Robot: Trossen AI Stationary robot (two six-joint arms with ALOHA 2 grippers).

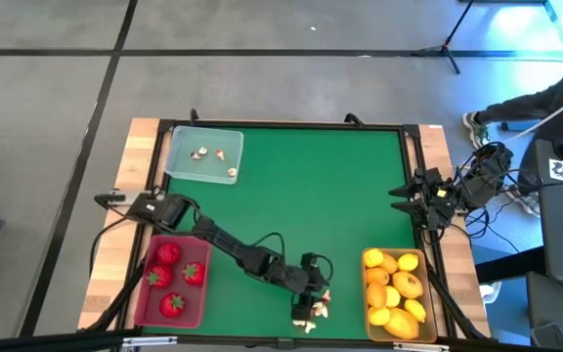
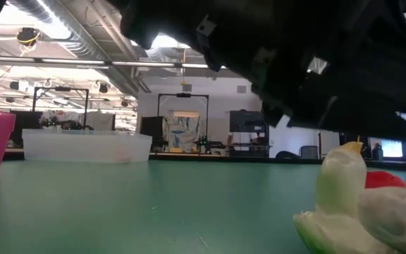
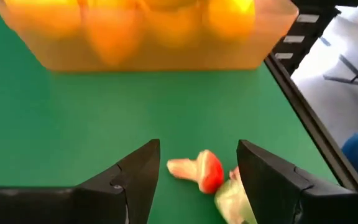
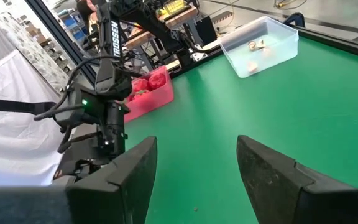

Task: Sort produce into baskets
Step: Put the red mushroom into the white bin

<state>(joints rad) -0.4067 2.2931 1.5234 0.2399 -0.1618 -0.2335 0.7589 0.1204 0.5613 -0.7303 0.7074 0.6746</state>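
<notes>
My left gripper (image 1: 311,291) reaches low over the green mat near the front edge, fingers open (image 3: 197,152). A small white-and-red bit (image 3: 199,171) lies on the mat between the fingers, and a pale bit (image 3: 232,200) lies right beside one finger. Close in the low view is this cluster of bits (image 2: 351,204). The tan-yellow basket (image 1: 369,313) with lemon-like fruits stands just beyond the left gripper, at the front right. The pinkish-red basket (image 1: 141,293) holds tomatoes (image 1: 169,279). The clear basket (image 1: 176,142) holds a few bits. My right gripper (image 4: 196,155) waits open at the table's right edge.
Black rails (image 1: 420,176) edge the green mat (image 1: 311,196), whose middle is bare. A person's legs and cables (image 1: 516,108) show beyond the right edge. The left arm (image 1: 233,244) lies slantwise across the front left of the mat.
</notes>
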